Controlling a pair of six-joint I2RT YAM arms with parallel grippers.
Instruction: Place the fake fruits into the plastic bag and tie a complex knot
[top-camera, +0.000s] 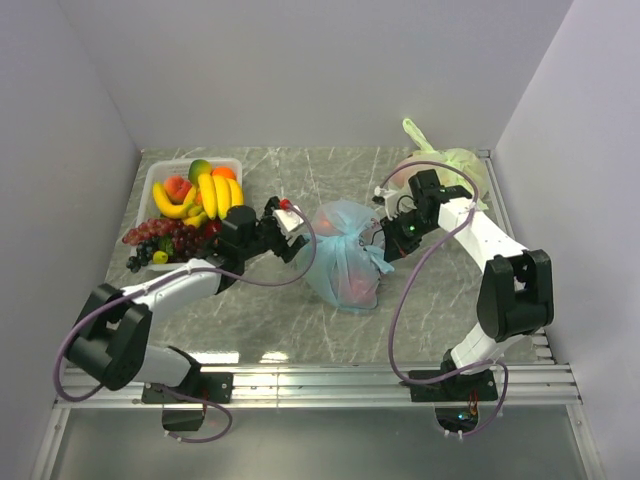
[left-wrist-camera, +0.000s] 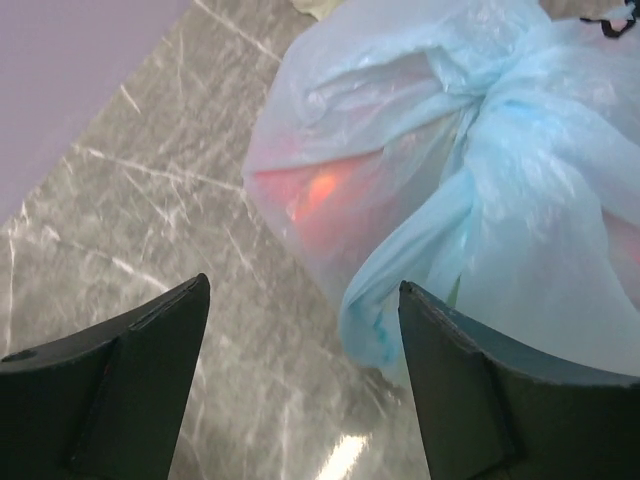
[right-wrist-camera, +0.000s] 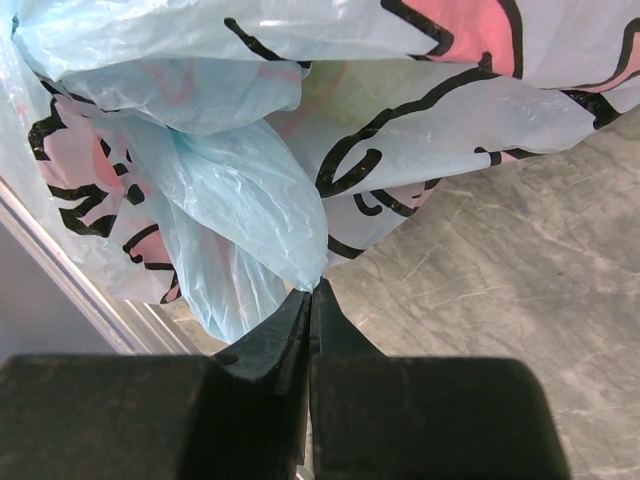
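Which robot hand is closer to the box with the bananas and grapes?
Left. The left gripper hovers open beside the fruit box, between it and the blue bag. The right gripper is beyond the bag, pinching its plastic.

The thin light-blue plastic bag (top-camera: 343, 262) is laid between the left gripper (top-camera: 296, 238) and the right gripper (top-camera: 384, 248). Behind the left one a white plastic tray (top-camera: 152, 182) of glossy fake fruits (top-camera: 213, 195) is placed, behind the right one a pale yellow-green tied bag (top-camera: 458, 165).
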